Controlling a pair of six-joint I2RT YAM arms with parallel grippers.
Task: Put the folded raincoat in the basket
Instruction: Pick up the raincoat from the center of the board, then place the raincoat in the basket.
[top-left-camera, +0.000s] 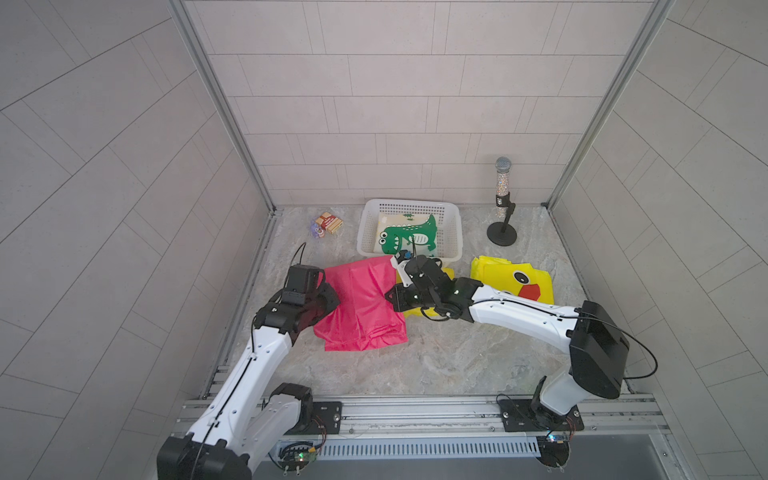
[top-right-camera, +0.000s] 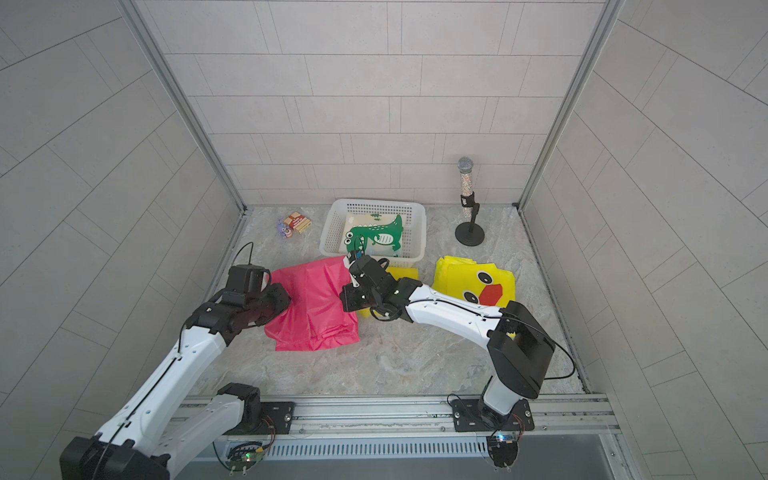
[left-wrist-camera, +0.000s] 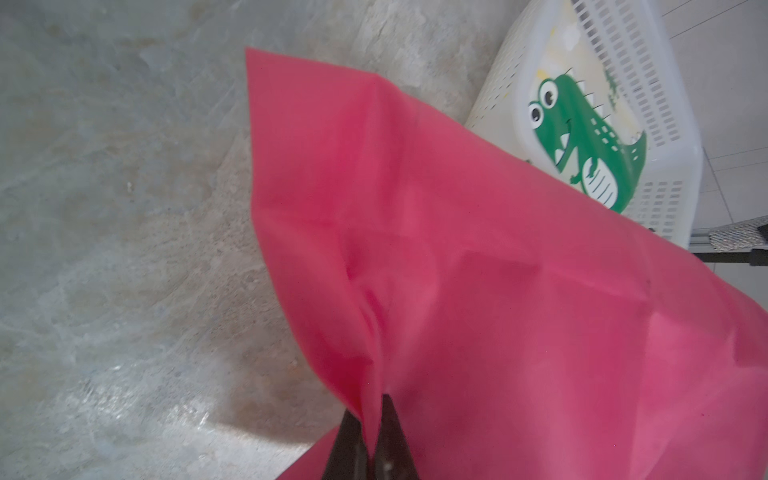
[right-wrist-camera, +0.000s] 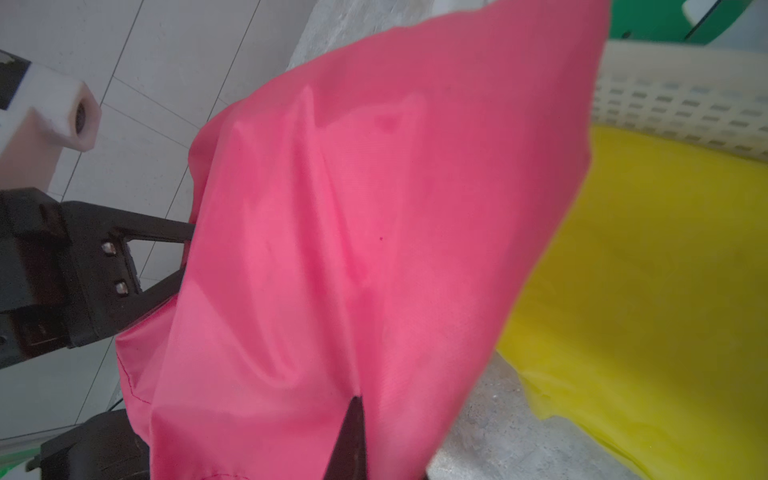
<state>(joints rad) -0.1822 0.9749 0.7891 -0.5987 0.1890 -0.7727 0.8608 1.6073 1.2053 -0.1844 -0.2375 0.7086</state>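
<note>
The pink folded raincoat (top-left-camera: 361, 307) (top-right-camera: 311, 307) spreads between my two grippers, just in front of the white perforated basket (top-left-camera: 409, 203) (top-right-camera: 378, 202). My left gripper (top-left-camera: 331, 300) (left-wrist-camera: 372, 432) is shut on its left edge, with a fold of pink cloth pinched between the dark fingers. My right gripper (top-left-camera: 392, 297) (right-wrist-camera: 353, 432) is shut on its right edge. In both wrist views the pink cloth (left-wrist-camera: 457, 270) (right-wrist-camera: 353, 208) rises off the marble floor. The basket wall (left-wrist-camera: 660, 199) (right-wrist-camera: 685, 104) stands just beyond it. A folded raincoat with a green dinosaur (top-left-camera: 409, 237) lies inside the basket.
A yellow duck raincoat (top-left-camera: 515, 282) lies to the right and a plain yellow one (top-left-camera: 446, 274) under my right wrist. A glitter microphone on a black stand (top-left-camera: 502, 199) stands at the back right. Small boxes and a toy (top-left-camera: 328, 222) sit left of the basket.
</note>
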